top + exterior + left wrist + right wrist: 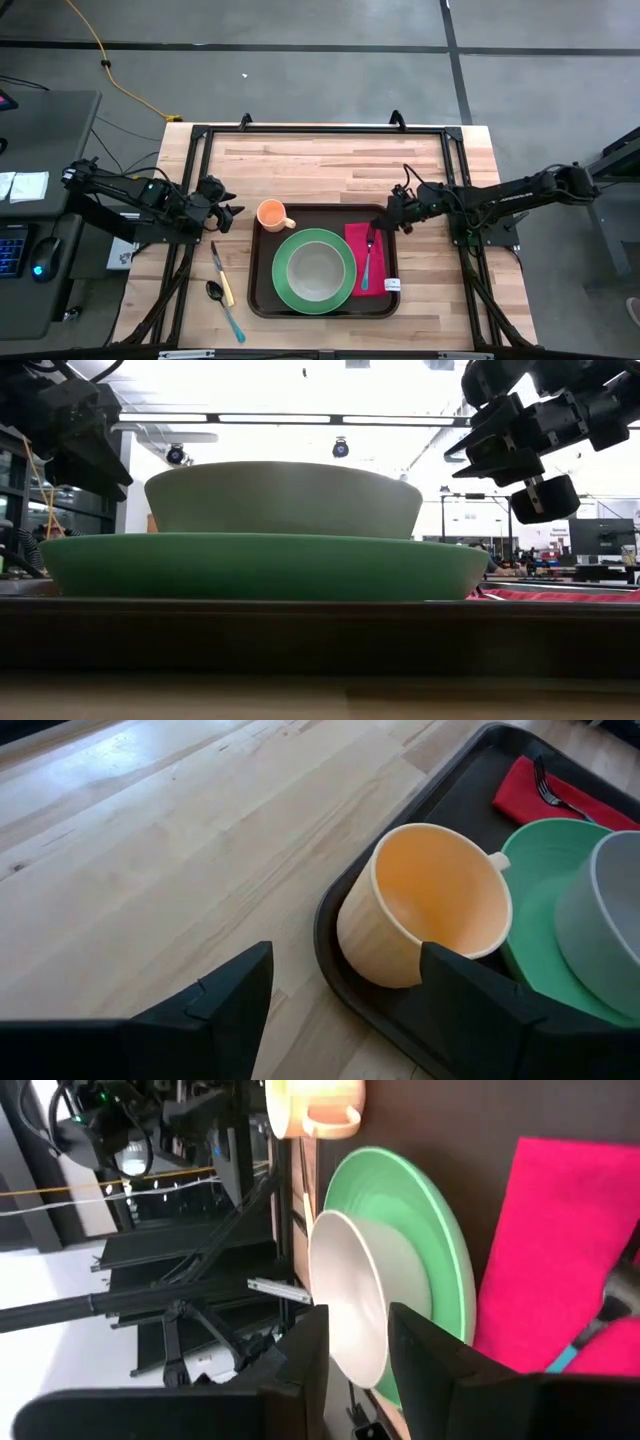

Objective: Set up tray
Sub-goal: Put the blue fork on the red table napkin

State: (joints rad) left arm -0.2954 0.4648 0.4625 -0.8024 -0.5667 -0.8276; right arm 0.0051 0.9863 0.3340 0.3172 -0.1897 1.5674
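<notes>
Tray (262,296) lay on the worktop (320,165), holding plate, bowl, cup, napkin, fork. Left gripper (226,216), open and empty, hovered just off the tray's cup corner; right gripper (396,214), slightly parted and empty, above its napkin (380,258) side, likely just released.

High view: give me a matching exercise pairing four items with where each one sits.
Items:
1. orange cup
2. fork
3. grey bowl
4. black spoon

Places:
A. on the green plate
B. on the bare wooden table, off the tray
C. on the red napkin
D. in the tray's corner nearest the left gripper

Pairs: 1-D, 2-C, 3-A, 4-B
</notes>
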